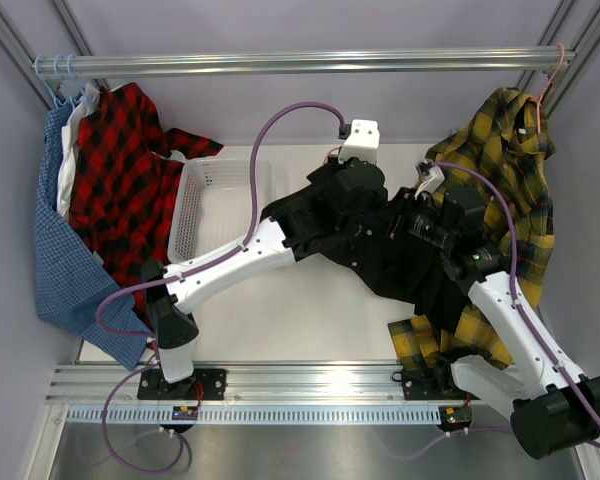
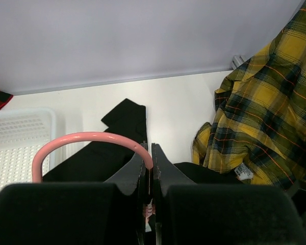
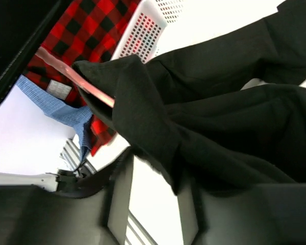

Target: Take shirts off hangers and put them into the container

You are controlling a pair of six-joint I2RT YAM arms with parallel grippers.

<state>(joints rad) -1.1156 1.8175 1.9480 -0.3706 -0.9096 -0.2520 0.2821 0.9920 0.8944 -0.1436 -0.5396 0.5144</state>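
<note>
The black shirt is bunched above the table's middle, between the two arms. My left gripper is shut on the hook of its pink hanger, with the white container just to its left. My right gripper is open; a fold of the black shirt hangs between its fingertips, and the hanger's pink bar shows under the cloth. The yellow-and-black plaid shirt hangs from a pink hanger at the rail's right end, its hem resting on the table.
A red-and-black plaid shirt and a blue checked shirt hang at the left end of the metal rail, draping down to the left of the container. The arm bases sit on a slotted rail at the near edge.
</note>
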